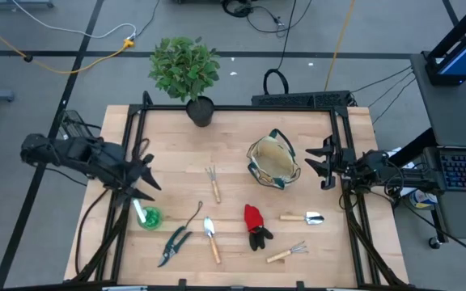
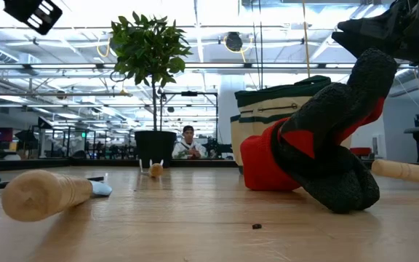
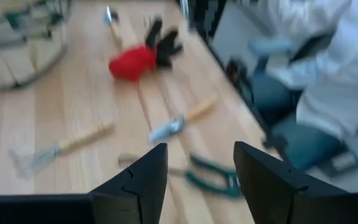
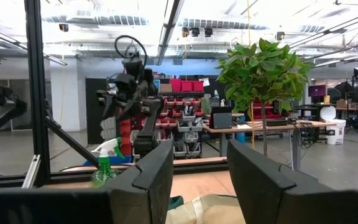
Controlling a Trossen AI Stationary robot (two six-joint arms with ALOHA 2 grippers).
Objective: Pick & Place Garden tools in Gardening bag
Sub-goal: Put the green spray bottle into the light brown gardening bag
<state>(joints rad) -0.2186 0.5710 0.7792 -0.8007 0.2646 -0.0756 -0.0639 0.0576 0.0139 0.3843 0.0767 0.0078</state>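
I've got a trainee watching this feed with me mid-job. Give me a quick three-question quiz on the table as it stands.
1. True or false: the red-black gloves already lie inside the gardening bag.
2. Which gripper hangs nearest the green round item? A) left gripper B) right gripper
3. Fill in: the potted plant stands at the table's ____ edge, seen from above.

Key: 1 false, they lie on the table beside a wooden-handled trowel. 2 A. 3 far.
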